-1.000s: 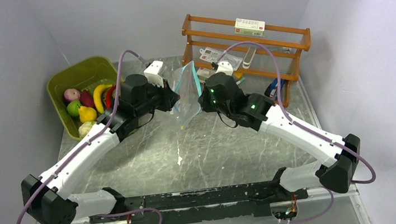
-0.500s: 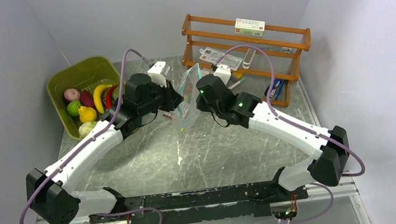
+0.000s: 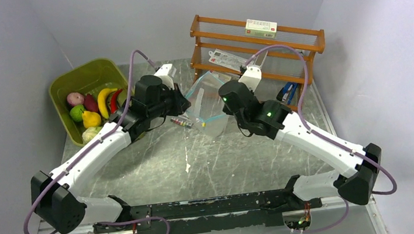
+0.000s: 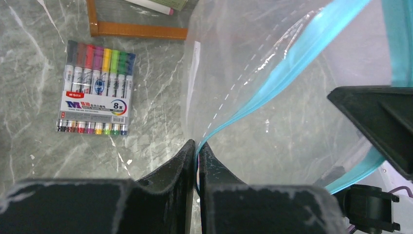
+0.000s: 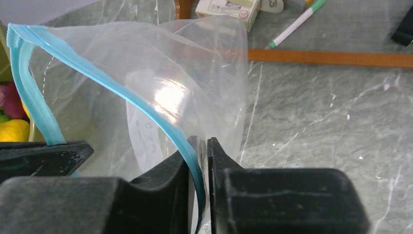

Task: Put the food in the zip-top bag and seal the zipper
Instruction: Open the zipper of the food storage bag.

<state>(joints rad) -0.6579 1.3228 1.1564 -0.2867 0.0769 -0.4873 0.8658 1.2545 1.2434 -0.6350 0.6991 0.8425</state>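
Holding the zip-top bag (image 3: 209, 108) aloft between them, the two arms have it above the middle of the surface (image 3: 198, 159), toward the far side. The left pincer (image 4: 196, 144) is clenched on the teal zipper (image 4: 282, 68) at one side of the mouth. The right pincer (image 5: 198, 141) is clamped on the same strip at the other side. In both wrist views the two lips of the strip run apart from each other, so the mouth looks open rather than sealed.

Through the clear film nothing coloured shows inside, only a pale printed patch, so I judge the bag empty. The food (image 3: 91, 109) lies in the olive-green tub (image 3: 78, 70) at the far left, well apart from the bag. There I can make out a yellow banana, a red chili and several round green, purplish and yellow pieces. A pack of markers (image 4: 95, 87) lies on the surface below the bag and has no part in the task. A wooden rack (image 3: 258, 43) stands at the far right.

So the job seems to be at its opening stage, with the bag lifted and its mouth spread. Every piece of food has yet to go in, and pressing the zipper closed comes after that. With both pincers busy on the bag, one would probably have to let go to fetch the food.
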